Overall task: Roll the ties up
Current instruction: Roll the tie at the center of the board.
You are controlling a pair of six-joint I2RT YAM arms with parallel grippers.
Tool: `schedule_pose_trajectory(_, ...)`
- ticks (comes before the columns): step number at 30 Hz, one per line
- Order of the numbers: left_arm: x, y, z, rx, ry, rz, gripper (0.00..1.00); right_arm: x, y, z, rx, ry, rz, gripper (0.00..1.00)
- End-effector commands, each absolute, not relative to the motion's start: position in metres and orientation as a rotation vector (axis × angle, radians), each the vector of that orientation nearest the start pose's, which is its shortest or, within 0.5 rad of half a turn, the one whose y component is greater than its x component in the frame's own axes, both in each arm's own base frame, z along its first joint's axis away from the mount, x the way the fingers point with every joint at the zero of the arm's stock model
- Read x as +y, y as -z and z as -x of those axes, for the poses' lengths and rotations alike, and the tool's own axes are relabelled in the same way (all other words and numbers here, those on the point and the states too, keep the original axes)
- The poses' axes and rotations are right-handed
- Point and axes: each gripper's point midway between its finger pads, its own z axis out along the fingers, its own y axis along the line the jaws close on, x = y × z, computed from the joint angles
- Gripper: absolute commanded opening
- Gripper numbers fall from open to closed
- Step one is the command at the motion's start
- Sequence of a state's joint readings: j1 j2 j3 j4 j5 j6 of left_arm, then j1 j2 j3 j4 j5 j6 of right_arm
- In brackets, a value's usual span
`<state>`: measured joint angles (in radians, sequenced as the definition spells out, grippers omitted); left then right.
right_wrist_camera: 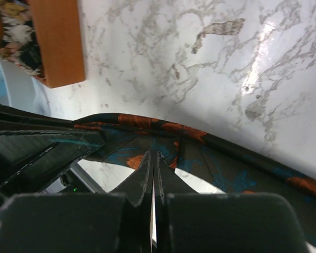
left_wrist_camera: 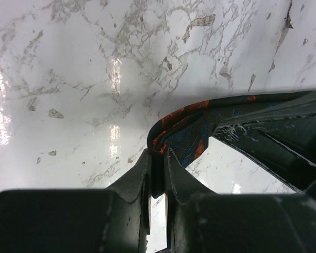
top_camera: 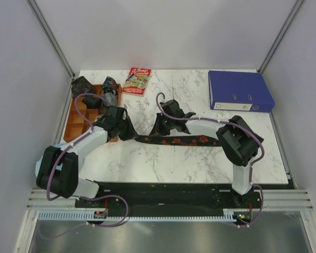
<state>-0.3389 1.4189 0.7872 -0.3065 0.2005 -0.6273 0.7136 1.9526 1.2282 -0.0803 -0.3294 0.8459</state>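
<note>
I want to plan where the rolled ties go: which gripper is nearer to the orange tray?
Left. The left gripper pinches the tie just right of the orange tray; the right gripper is empty, just over it, farther right.

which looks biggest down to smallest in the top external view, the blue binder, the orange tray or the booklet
1-2. blue binder and orange tray: about alike, and the left arm hides part of the tray, so no ranking between them.
3. booklet: clearly smallest.
</note>
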Motion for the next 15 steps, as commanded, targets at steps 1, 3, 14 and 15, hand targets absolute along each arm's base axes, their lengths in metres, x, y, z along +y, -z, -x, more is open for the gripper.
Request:
schedule_pose_trajectory(1, -0.152, -0.084, -0.284, 2.592, 0.507, 0.243, 0.08, 0.389, -0.095, -0.303, 2.546, -1.097, 0.012, 0.02)
schedule_pose_trajectory(3, -0.150, -0.091, -0.281, 2.593, 0.483, 0.227, 0.09, 0.394, -0.099, -0.299, 2.540, -1.108, 0.021, 0.02)
schedule_pose_trajectory(14, -0.136, -0.103, -0.273, 2.590, 0.392, 0.228, 0.08, 0.425, -0.082, -0.283, 2.583, -1.104, 0.018, 0.00)
schedule_pose_trajectory(15, -0.134, -0.101, -0.273, 2.596, 0.373, 0.227, 0.08, 0.428, -0.082, -0.279, 2.584, -1.112, 0.025, 0.00)
